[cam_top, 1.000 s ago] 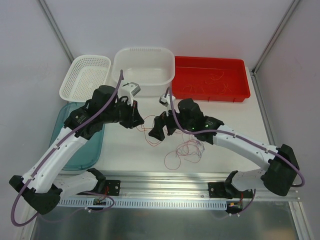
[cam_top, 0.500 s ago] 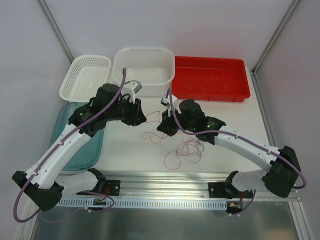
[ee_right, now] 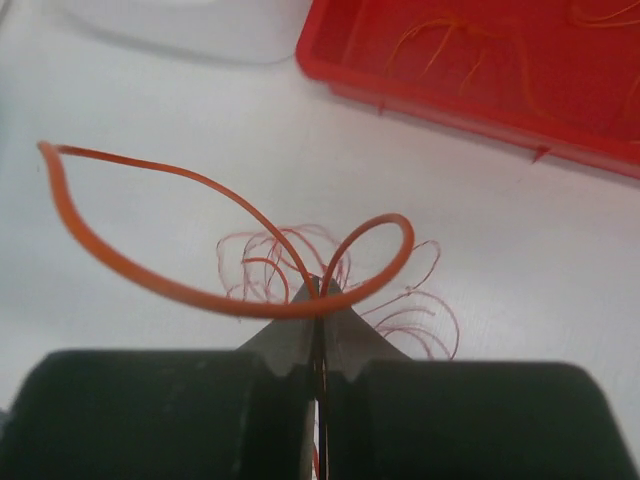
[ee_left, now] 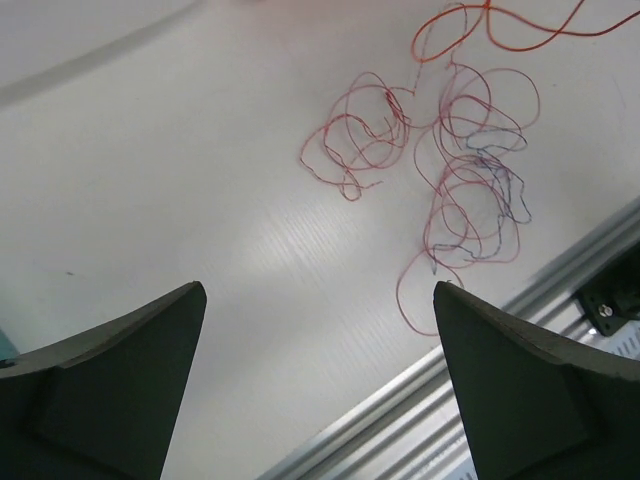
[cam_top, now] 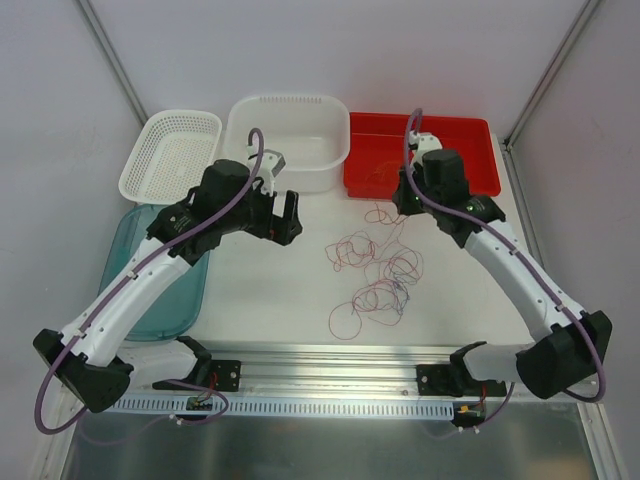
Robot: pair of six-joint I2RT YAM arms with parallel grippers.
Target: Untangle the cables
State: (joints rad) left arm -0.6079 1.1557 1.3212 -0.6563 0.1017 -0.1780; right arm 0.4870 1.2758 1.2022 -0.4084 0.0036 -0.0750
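The cables (cam_top: 375, 272) lie as thin red-orange and pinkish curly loops on the white table, right of centre; in the left wrist view the cables (ee_left: 440, 170) spread out ahead of the fingers. My right gripper (cam_top: 402, 203) hangs just before the red tray (cam_top: 470, 190) and is shut on one orange cable (ee_right: 200, 290), which loops out on both sides of the right gripper (ee_right: 318, 295). A strand trails from it down to the pile. My left gripper (cam_top: 286, 218) is open with nothing between its jaws, left of the pile; below the left gripper (ee_left: 318, 290) only bare table shows.
The red tray holds more orange cables (ee_right: 450, 40). A white tub (cam_top: 288, 135) and a white mesh basket (cam_top: 170, 150) stand at the back. A teal tray (cam_top: 150, 295) lies at the left. The aluminium rail (cam_top: 350, 352) runs along the near edge.
My left gripper has opened and let go of the cable. My right gripper has shut on an orange cable and swung up and right toward the red tray, drawing the loops apart.
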